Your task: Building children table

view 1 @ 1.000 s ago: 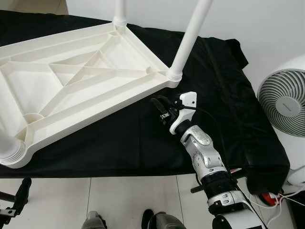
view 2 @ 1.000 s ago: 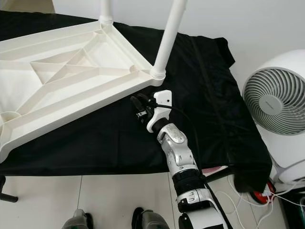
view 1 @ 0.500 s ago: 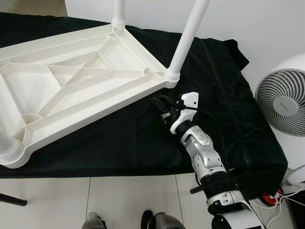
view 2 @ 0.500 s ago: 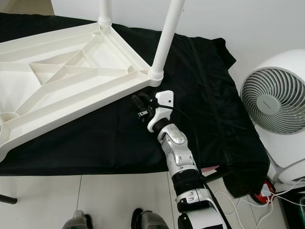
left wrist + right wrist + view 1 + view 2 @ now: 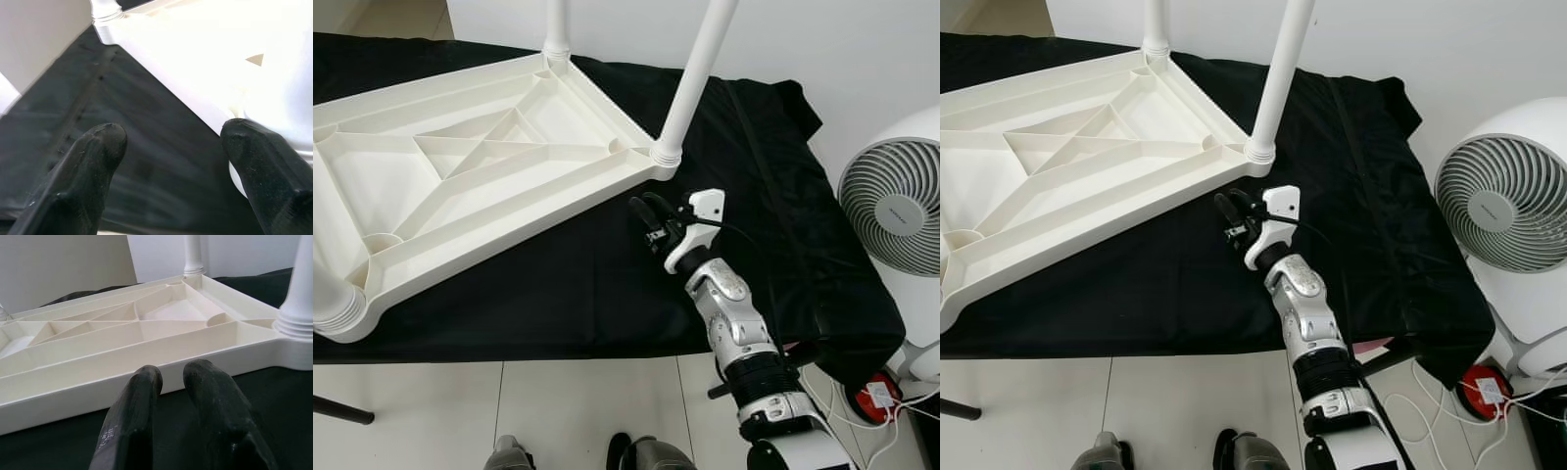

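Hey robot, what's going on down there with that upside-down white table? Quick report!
Right gripper empty, fingers together, over black cloth beside table's near corner. Left gripper open by another corner. Table top upside down, legs fitted. Nothing in the way.

Both head views look steeply down from above onto the overturned white table (image 5: 480,186) on black cloth (image 5: 607,284). Each wrist view looks low and close along its fingers at that table's rim.
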Robot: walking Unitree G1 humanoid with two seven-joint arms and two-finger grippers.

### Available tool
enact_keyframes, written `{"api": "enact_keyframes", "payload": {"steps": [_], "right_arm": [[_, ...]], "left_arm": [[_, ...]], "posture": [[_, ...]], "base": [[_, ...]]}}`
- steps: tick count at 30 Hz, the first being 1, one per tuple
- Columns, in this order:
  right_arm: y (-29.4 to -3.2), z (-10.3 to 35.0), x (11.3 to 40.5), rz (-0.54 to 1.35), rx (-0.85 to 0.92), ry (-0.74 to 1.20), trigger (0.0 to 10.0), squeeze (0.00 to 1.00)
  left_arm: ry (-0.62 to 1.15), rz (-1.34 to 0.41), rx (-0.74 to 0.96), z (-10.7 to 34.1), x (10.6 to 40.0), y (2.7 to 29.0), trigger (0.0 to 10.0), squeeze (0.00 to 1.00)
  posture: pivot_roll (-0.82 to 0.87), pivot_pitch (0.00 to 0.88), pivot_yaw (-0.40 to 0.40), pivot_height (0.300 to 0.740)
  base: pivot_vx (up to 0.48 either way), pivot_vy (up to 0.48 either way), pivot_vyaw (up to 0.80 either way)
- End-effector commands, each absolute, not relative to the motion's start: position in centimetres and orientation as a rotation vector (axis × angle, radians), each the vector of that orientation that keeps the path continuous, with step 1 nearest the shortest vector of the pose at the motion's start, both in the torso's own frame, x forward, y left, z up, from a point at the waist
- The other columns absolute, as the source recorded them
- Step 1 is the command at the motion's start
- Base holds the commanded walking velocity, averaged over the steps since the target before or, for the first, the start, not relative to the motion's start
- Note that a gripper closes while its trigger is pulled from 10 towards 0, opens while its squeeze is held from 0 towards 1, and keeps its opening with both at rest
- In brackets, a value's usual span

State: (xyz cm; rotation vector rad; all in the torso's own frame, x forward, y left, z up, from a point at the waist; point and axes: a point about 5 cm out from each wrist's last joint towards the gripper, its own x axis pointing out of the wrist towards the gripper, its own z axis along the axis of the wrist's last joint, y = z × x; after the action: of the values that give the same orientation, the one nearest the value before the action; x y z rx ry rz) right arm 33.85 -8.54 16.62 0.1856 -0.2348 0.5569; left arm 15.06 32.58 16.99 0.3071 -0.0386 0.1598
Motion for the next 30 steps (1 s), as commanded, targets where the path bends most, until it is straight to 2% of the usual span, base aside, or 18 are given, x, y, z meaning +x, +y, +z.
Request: {"api": "enact_keyframes", "payload": {"steps": [1, 7, 9, 13, 14, 30], "right_arm": [[-8.8, 16.0, 33.7, 0.541, 0.190, -0.221, 10.0, 0.00], [-8.9, 16.2, 34.0, 0.523, 0.173, -0.230, 10.0, 0.00], [-8.9, 16.4, 34.4, 0.513, 0.165, -0.235, 10.0, 0.00], [-8.9, 16.7, 34.7, 0.505, 0.158, -0.242, 10.0, 0.00], [-8.9, 17.0, 34.9, 0.497, 0.159, -0.247, 10.0, 0.00], [-9.3, 17.0, 35.0, 0.460, 0.157, -0.256, 10.0, 0.00]], "left_arm": [[-0.010, 0.075, 0.278, 16.2, 15.6, 30.8, 10.0, 0.00], [-0.001, -0.031, 0.243, 15.3, 16.8, 27.9, 10.0, 0.00], [-0.003, -0.088, 0.204, 14.9, 17.5, 25.8, 10.0, 0.00], [-0.021, -0.149, 0.167, 14.8, 18.4, 23.8, 10.0, 0.00], [-0.039, -0.186, 0.135, 14.9, 19.1, 22.3, 10.0, 0.00], [-0.105, -0.340, 0.029, 15.7, 21.5, 16.3, 10.0, 0.00]], "posture": [[0.14, 0.142, -0.075, 0.740], [0.13, 0.144, -0.066, 0.740], [0.13, 0.142, -0.063, 0.740], [0.13, 0.146, -0.061, 0.740], [0.13, 0.149, -0.062, 0.740], [0.10, 0.151, -0.047, 0.740]], "base": [[0.000, 0.000, 0.00], [0.000, 0.000, 0.00], [0.000, 0.000, 0.00], [0.000, 0.000, 0.00], [0.000, 0.000, 0.00], [0.000, 0.000, 0.00]]}}
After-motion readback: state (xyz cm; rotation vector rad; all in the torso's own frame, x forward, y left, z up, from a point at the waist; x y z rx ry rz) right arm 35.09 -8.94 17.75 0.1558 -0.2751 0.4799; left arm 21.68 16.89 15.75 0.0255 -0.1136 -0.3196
